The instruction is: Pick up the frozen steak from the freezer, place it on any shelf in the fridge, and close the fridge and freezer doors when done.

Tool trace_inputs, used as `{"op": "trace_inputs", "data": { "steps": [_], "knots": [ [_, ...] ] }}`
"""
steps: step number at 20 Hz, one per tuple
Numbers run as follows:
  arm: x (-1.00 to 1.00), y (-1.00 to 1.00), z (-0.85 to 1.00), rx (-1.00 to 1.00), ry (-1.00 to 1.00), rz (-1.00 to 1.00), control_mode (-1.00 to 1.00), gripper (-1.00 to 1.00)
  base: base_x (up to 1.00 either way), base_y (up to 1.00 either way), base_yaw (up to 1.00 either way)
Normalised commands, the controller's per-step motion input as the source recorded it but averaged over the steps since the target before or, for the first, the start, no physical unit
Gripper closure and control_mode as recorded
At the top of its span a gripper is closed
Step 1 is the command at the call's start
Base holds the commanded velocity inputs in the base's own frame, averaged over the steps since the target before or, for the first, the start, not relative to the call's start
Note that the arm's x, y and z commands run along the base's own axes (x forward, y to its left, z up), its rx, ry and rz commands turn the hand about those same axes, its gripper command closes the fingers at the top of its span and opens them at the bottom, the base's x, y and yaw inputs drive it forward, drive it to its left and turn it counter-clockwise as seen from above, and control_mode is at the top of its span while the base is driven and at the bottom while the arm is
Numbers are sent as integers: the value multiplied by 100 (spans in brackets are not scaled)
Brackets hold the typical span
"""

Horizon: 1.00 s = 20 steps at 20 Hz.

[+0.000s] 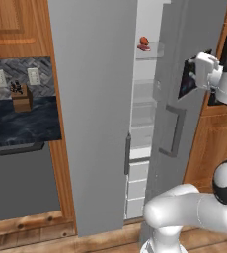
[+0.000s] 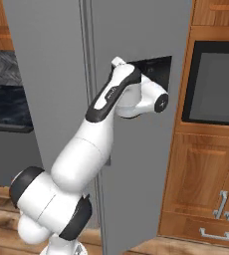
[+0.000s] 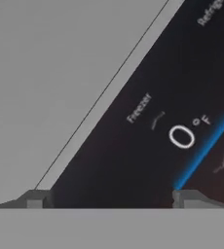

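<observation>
Frozen steak [image 1: 144, 47] on upper fridge shelf [image 1: 150, 51], right door ajar, gripper [image 3: 111, 199] fingers spread, empty, against dark dispenser panel [image 3: 148, 121].

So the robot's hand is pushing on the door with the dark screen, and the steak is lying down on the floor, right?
Not the floor. In the left base view the frozen steak sits high up on a shelf inside the open unit, beside a rounder orange-red lump. The gripper is indeed at the dark screen on the door.
</observation>
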Motion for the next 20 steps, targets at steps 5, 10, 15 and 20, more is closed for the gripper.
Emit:
{"op": "trace_inputs", "data": {
  "steps": [5,10,15,20],
  "knots": [
    [89,13,18,0,3,-8,-100,-100,0,0,0],
    [75,0,9,0,17,0,-100,-100,0,0,0],
    [43,17,3,0,11,-8,-100,-100,0,0,0],
    [26,39,0,-2,0,-12,-100,-100,0,0,0]
  ]
}}
